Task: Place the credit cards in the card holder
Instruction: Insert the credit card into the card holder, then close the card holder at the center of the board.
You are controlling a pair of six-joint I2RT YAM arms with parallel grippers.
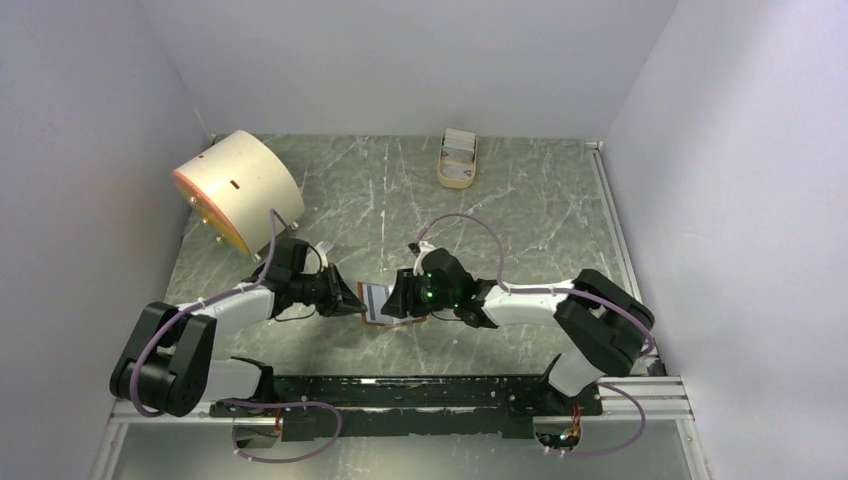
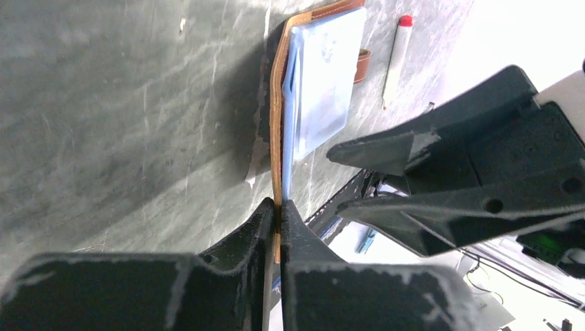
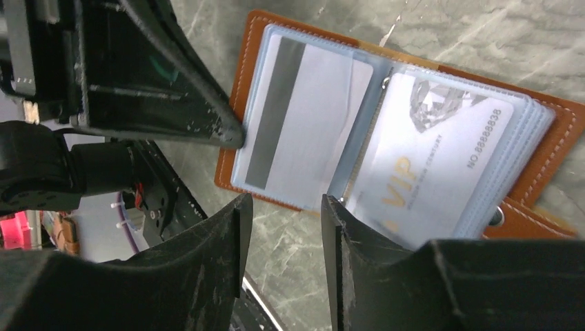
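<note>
brown leather card holder (image 3: 243, 83) held open, partly filled.
left end effector (image 2: 278, 207) pinches the holder's edge; right end effector (image 3: 284, 203) hovers spread over its near edge. two credit cards (image 3: 303, 117), one striped, one marked vip (image 3: 428, 158), sit in its sleeves; pale items in the tan tray (image 1: 457, 183), well beyond the holder, may remain.

Brown leather card holder (image 3: 225, 176) spreading open, pale blue sleeves showing; magnetic-stripe card (image 3: 303, 117) sitting in one sleeve, VIP card (image 3: 434, 152) in facing sleeve.
</note>
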